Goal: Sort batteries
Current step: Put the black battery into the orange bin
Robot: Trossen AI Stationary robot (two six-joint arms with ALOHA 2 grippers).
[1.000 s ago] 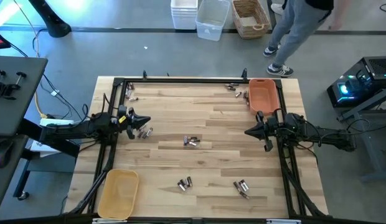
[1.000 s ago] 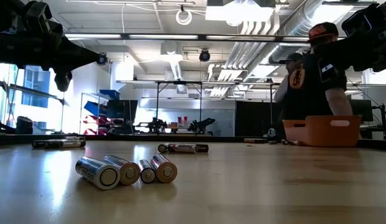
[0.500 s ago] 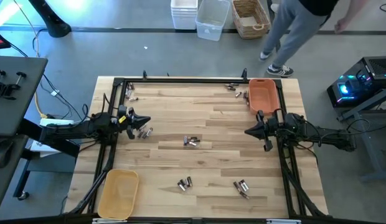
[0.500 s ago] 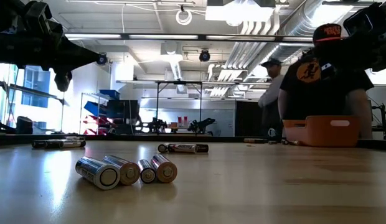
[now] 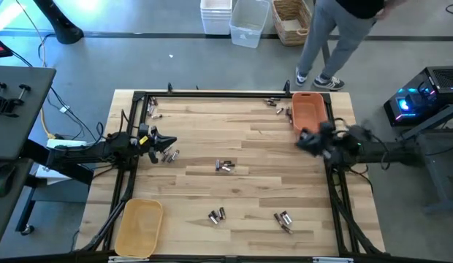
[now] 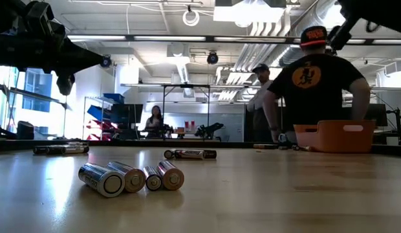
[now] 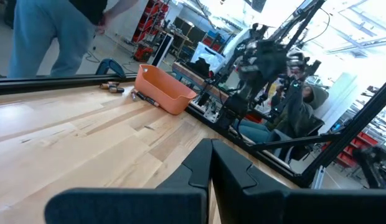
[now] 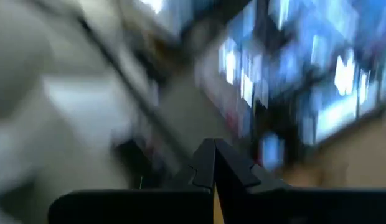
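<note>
Both grippers hold nothing: the left gripper [image 5: 168, 140] and the right gripper [image 5: 303, 139] have their fingers pressed together. No sorting shows yet; the batteries [image 5: 224, 166] lie scattered in small groups, both trays apparently empty. The left arm waits over its table edge; the right arm is moving.

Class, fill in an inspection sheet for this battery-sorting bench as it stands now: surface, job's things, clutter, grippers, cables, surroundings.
Surface: pale wooden slatted table inside a black metal frame.
Job's things: small silvery cylindrical batteries lie in loose clusters mid-table, along the near edge and at the far corners; oblong orange plastic tray far right, oblong yellow plastic tray near left; no cells seen in either.
Clutter: nothing seen.
Grippers: left gripper shut, above the table's left side near a cluster; right gripper shut, blurred, by the orange tray.
Cables: yellow cable on the floor, left.
Surroundings: a person walking past the far edge; storage bins beyond.
</note>
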